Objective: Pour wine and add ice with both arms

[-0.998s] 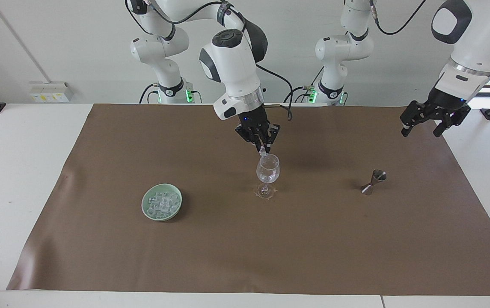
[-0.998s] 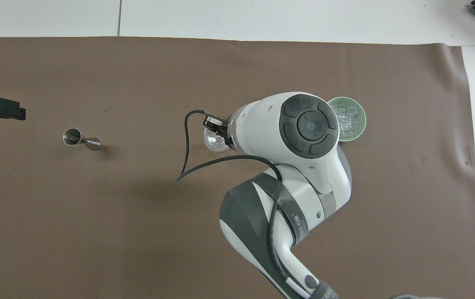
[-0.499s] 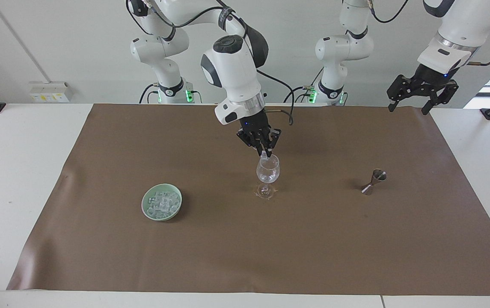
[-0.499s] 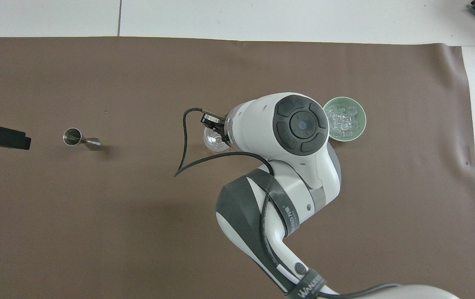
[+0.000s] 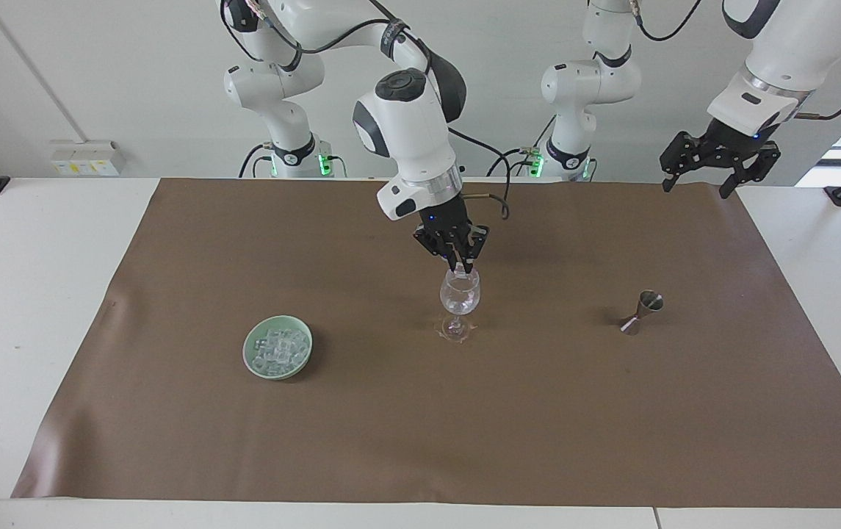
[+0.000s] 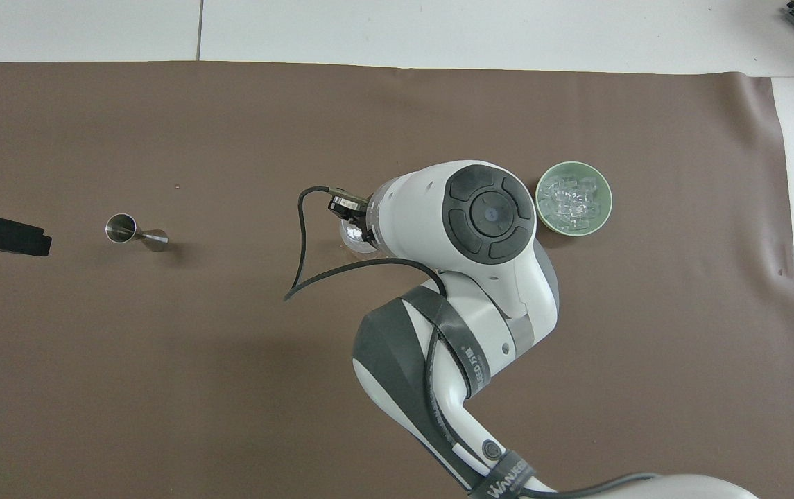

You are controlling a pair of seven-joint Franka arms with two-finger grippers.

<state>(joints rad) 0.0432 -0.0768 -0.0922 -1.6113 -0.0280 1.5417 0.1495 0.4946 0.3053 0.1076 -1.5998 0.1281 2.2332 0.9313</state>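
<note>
My right pincer is pinched shut on one clear ice cube, hanging right over the mouth of the stemmed glass at mid-desk. From above, my own forearm blocks all of that; only a sliver of the glass peeks out beside it, so the facing view alone shows the grip. That overhead look does catch lettering on my arm strap, WANJEED as far as I can read it. The rest of the ice sits heaped in a green bowl toward my right arm's end. A steel jigger stands toward the left arm's end. My left pincer waits wide open and empty, up over the brown mat by that edge.
</note>
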